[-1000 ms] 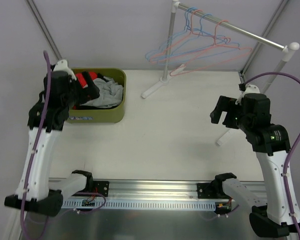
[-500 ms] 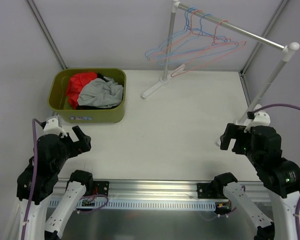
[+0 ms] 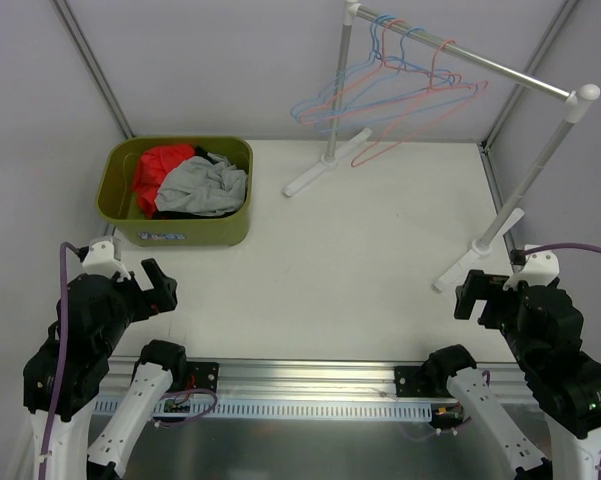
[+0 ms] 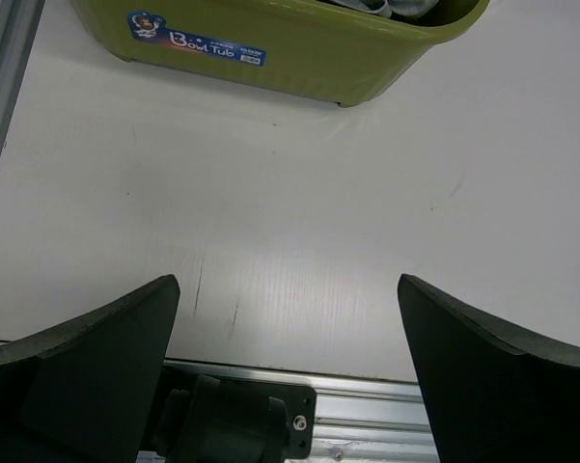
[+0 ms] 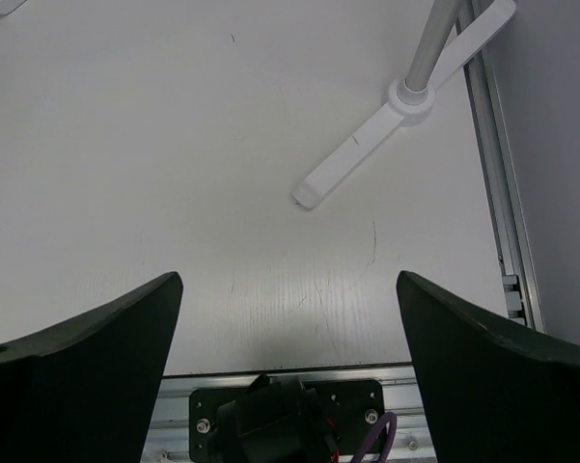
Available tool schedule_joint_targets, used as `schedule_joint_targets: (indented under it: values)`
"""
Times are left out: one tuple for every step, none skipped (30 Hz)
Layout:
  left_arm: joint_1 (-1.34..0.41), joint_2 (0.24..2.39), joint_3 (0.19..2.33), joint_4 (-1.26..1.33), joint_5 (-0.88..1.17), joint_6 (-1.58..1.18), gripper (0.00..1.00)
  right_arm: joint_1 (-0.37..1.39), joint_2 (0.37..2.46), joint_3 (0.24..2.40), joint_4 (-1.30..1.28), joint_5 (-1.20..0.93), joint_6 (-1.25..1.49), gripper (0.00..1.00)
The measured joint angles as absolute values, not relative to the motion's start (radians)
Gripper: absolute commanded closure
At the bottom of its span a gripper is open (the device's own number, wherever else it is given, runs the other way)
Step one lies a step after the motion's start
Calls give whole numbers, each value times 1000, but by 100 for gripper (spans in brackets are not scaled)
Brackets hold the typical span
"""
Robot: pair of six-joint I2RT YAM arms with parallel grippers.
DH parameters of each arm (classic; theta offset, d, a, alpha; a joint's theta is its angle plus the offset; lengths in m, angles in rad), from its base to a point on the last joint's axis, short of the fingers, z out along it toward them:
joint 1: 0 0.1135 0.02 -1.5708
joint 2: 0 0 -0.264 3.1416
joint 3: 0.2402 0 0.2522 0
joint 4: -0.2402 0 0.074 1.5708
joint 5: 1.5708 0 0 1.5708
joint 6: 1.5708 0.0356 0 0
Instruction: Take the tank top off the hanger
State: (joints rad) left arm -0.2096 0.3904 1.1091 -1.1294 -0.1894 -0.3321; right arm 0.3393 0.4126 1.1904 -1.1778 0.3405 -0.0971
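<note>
Several bare wire hangers (image 3: 390, 95), blue and red, hang on the white rack's rail (image 3: 460, 55); no garment is on them. A red garment (image 3: 160, 170) and a grey garment (image 3: 208, 185) lie crumpled in the green tub (image 3: 180, 232). I cannot tell which one is the tank top. My left gripper (image 3: 155, 285) is open and empty above the table near the front left, below the tub; it also shows in the left wrist view (image 4: 288, 309). My right gripper (image 3: 477, 295) is open and empty near the front right, and shows in the right wrist view (image 5: 290, 299).
The rack's right foot (image 5: 405, 106) lies on the table just ahead of my right gripper, and its left foot (image 3: 325, 165) stands at the back centre. The tub's wall (image 4: 299, 48) is ahead of my left gripper. The metal rail (image 3: 310, 385) runs along the near edge.
Both arms have drawn back toward the near edge and lowered. The left gripper left the tub, where it was a second ago. The hangers have swung slightly.
</note>
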Motion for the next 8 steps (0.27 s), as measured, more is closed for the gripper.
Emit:
schedule_joint_targets:
  values:
    - [-210,390,1110,-1131,-190,-327,1,339,405,1188,-1178,342,-97,0]
    - [-210,391,1110,-1131,-190,-323,1,339,403,1188,-1179,345,-97,0]
    - [-210,392,1110,-1131,-190,-320,1,339,403,1187,-1178,347,-97,1]
    - [-210,394,1110,-1131,-190,-317,1,339,405,1185,-1177,351,-96,1]
    - [-210,397,1110,-1131,-191,-314,1,339,407,1184,-1177,355,-96,0]
    - [-210,399,1110,-1131,-191,-311,1,339,410,1182,-1177,357,-96,1]
    - [-210,403,1110,-1131,-192,-307,1,339,413,1182,-1176,360,-96,1]
    - [-210,406,1110,-1131,-192,-303,1,339,417,1182,-1172,363,-96,0]
